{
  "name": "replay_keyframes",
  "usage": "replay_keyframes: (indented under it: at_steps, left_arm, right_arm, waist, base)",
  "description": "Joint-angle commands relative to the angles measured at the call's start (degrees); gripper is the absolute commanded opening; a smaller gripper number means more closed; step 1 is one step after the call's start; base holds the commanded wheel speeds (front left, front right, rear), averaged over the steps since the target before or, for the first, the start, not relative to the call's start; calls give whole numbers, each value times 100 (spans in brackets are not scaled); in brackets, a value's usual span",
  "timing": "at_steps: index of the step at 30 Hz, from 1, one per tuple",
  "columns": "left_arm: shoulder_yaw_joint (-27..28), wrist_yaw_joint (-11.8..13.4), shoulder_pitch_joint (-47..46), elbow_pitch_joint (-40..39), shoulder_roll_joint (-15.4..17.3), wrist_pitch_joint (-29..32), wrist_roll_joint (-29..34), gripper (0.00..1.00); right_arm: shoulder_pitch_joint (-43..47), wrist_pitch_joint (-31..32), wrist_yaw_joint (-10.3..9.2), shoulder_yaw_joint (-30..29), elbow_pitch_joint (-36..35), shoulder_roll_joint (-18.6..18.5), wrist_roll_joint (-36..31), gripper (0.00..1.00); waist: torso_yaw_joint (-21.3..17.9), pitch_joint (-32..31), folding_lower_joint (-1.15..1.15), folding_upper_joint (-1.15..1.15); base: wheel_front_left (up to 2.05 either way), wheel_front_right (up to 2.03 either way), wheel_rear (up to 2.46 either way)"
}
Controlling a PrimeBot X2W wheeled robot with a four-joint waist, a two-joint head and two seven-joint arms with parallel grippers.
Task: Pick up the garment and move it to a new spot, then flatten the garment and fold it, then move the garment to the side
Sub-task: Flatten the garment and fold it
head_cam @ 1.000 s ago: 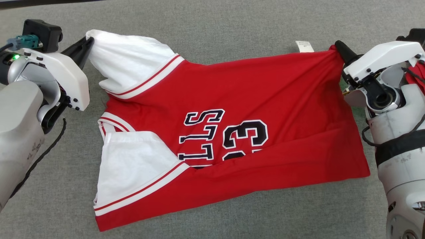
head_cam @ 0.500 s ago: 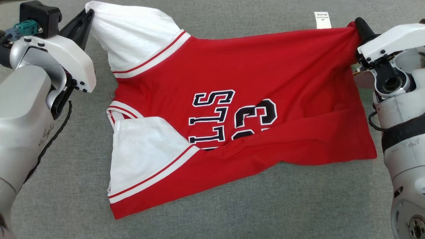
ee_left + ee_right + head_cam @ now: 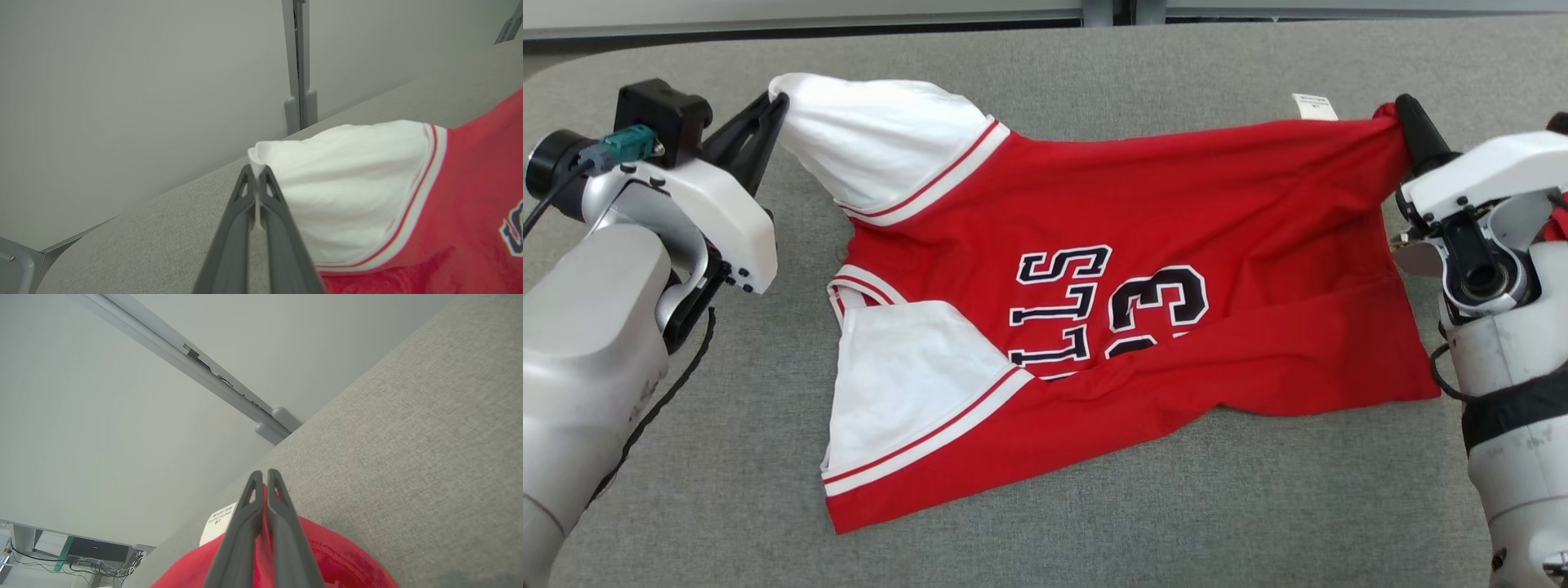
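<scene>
Head view: the garment is stretched between left claw and right claw. Left wrist view: its sleeve is pinched at the tips. Right wrist view: its hem is clamped. Folding is judged underway; even lowering is needed

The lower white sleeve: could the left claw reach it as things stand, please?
Probably not yet: the left claw is shut on the upper sleeve, though nothing blocks the lower sleeve.

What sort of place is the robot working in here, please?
Probably a robotics lab: a grey fabric-topped table holding the red jersey, plain partition panels with a metal post, and cabled electronics beyond.
</scene>
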Motion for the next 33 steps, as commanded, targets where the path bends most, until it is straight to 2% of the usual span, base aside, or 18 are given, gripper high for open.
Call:
replay_keyframes:
  at_steps: [1,4,10,17,22,28,33]
  left_arm:
    - [55,-7,129,-94,84,-21,62,0]
    - [67,-2,455,-442,225,-16,125,0]
    - [-51,166,1131,-1268,642,33,181,0]
    - [-266,501,1945,-2786,1326,498,-17,0]
    - [-491,786,2455,-3905,1834,1021,-135,0]
    - [-651,1041,2767,-4526,2069,1338,-76,0]
    - [-760,1080,2962,-4712,2012,1529,-44,0]
  right_arm:
    - [184,36,1,-20,-114,-56,151,0]
    - [572,118,1,-82,-413,-90,538,0]
    - [1395,436,2,-230,-891,-163,1228,0]
    - [2219,850,1,-437,-1092,-294,1634,0]
    - [2602,1289,2,-496,-1064,-388,1650,0]
    - [2825,1539,2,-557,-1028,-451,1478,0]
    - [2898,1713,2,-621,-993,-473,1231,0]
  waist:
    - [38,-184,0,0]
    - [72,-366,0,0]
    - [200,-712,0,0]
    - [326,-978,0,0]
    - [359,-1103,0,0]
    - [338,-1160,0,0]
    - [289,-1179,0,0]
  base:
    - [0,0,0]
    - [0,0,0]
    - [0,0,0]
    - [0,0,0]
    - [0,0,0]
    - [0,0,0]
    - [0,0,0]
